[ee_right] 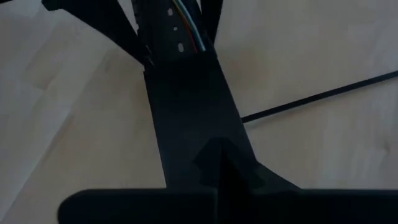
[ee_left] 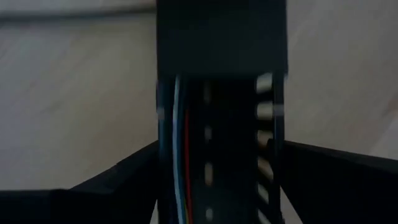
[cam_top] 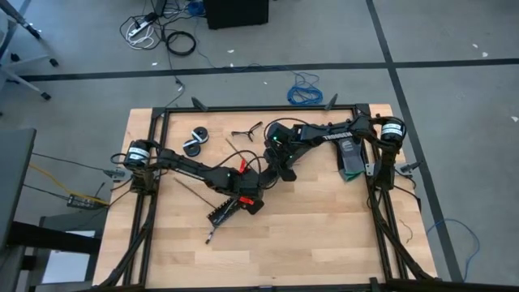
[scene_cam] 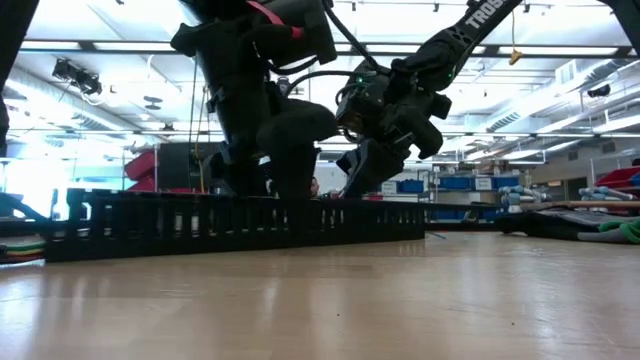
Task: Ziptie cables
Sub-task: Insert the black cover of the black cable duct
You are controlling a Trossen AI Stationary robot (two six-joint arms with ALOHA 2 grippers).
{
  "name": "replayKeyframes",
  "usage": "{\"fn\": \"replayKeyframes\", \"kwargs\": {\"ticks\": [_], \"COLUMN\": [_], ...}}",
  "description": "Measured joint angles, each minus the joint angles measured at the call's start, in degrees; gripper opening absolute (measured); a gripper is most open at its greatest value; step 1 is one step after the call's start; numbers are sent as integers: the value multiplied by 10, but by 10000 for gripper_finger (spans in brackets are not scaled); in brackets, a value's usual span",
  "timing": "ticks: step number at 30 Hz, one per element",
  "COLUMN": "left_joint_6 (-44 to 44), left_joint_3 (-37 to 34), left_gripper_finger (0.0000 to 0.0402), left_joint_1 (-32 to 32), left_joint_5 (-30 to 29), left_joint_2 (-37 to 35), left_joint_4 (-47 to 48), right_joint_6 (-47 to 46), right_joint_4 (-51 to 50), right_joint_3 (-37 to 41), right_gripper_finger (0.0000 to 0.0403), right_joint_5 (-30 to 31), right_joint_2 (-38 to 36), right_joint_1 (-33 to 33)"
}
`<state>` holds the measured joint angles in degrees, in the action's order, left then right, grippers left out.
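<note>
A long black slotted channel (cam_top: pixel 220 216) lies on the table, slanting toward its near edge. Thin coloured cables (ee_left: pixel 181 155) run inside its open part; a solid black lid (ee_right: pixel 186 106) covers the rest. My left gripper (ee_left: pixel 221 146) points down over the open part, open, one finger on each side of the channel. My right gripper (ee_right: pixel 221 162) is shut over the lid, a little farther along the channel (scene_cam: pixel 240 225). Two thin black zipties lie flat on the wood, each with one end at the channel's side. My left gripper has a finger (ee_left: pixel 124 180) at each side wall (ee_left: pixel 163 149) of the channel, coming from above and lying across it; I cannot tell whether they touch. My right gripper's shut fingertips (ee_right: pixel 217 155) are on the lid's flat top (ee_right: pixel 193 124), slanting down along the channel, which rests on the table.
Two black round rolls (cam_top: pixel 195 139) and a small black tool (cam_top: pixel 247 130) lie toward the far edge. A green and black object (cam_top: pixel 350 158) sits at the right by the arm's base. A black frame (cam_top: pixel 259 108) rims the table. Bare wood (cam_top: pixel 308 235) lies along the near side.
</note>
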<state>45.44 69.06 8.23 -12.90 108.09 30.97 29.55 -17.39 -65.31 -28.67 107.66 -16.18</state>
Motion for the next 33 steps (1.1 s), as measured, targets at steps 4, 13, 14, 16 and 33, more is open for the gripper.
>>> {"fn": "replayKeyframes", "kwargs": {"ticks": [4,13,14,16,33], "left_joint_6": [-1,13,11,2,34], "left_joint_3": [0,1,4,8,10], "left_gripper_finger": [276,269,269,269,269], "left_joint_1": [-1,-1,-1,-1,20], "left_joint_5": [-1,-7,-7,-7,4], "left_joint_2": [4,10,10,10,-7], "left_joint_4": [-13,-24,-23,-23,25], "right_joint_6": [-17,-55,-55,-55,-44], "right_joint_4": [31,53,50,42,30], "right_joint_3": [0,1,1,0,0], "right_gripper_finger": [0,1,1,1,0], "right_joint_5": [-1,21,20,16,4], "right_joint_2": [1,2,2,1,0], "right_joint_1": [16,26,22,13,-23]}}
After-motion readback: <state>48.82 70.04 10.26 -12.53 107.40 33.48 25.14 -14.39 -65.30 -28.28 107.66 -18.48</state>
